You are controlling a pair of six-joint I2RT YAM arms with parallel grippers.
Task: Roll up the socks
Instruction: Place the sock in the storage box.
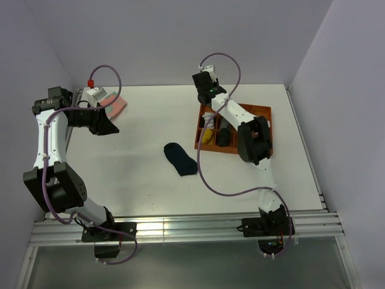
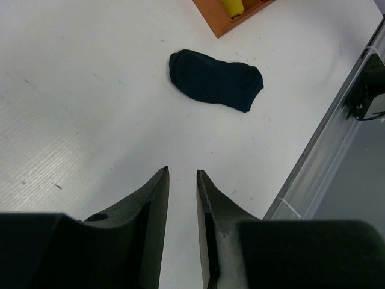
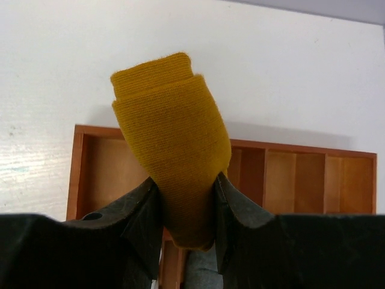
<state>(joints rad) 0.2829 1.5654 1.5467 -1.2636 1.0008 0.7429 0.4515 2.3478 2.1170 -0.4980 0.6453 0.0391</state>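
Observation:
The dark navy sock lies flat on the white table, left of the wooden tray. In the left wrist view the navy sock is well ahead of my left gripper, which is open by a narrow gap with nothing in it. That gripper hovers at the far left of the table. My right gripper is shut on the rolled mustard sock and holds it over the tray's left end. From above, the mustard sock is hidden under the right gripper.
A pink folded cloth lies at the back left, near the left gripper. Dark rolled socks sit in the tray, and a grey roll shows below the held sock. The metal rail marks the table's near edge.

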